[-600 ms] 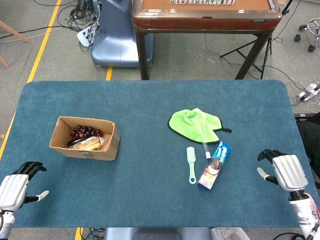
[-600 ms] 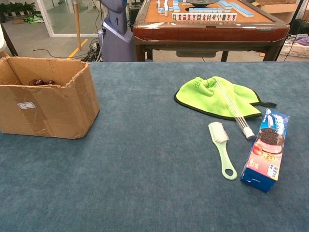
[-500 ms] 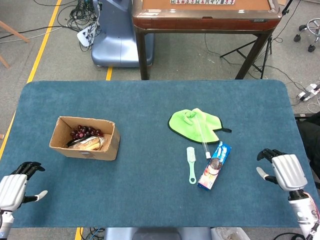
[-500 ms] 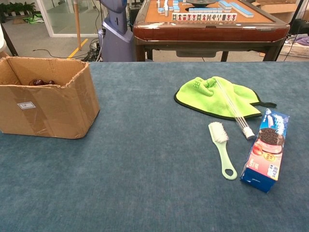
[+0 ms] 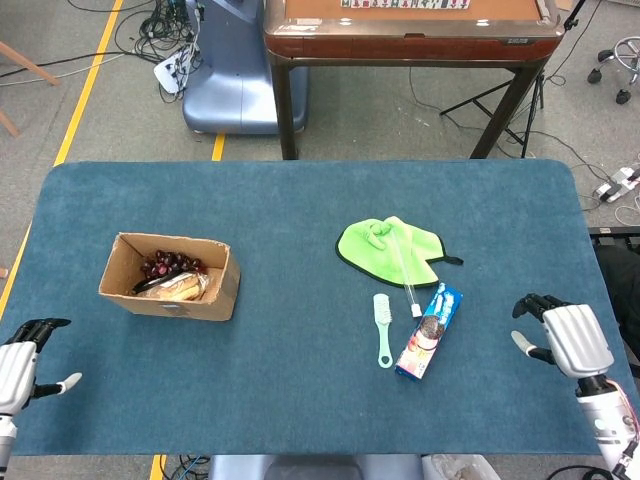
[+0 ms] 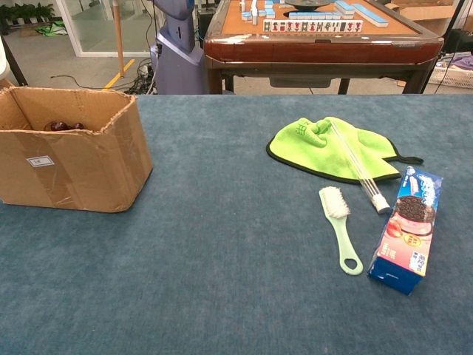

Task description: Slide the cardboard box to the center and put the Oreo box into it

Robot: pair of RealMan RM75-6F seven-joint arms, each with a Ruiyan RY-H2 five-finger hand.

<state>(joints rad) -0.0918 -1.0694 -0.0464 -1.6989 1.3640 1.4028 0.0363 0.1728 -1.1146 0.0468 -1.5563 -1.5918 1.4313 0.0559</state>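
Cardboard box (image 5: pixel 170 277) near table's left edge, Oreo box (image 5: pixel 430 330) right of center

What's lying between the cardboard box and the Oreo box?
Mostly bare mat; just left of the Oreo box lies a green brush, seen in both views. The cardboard box sits far left.

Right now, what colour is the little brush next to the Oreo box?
The brush is pale mint green with white bristles, clearest in the chest view.

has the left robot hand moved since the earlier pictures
Yes. In the head view the left robot hand has moved toward the table's left edge, farther from the cardboard box, which has stayed put.
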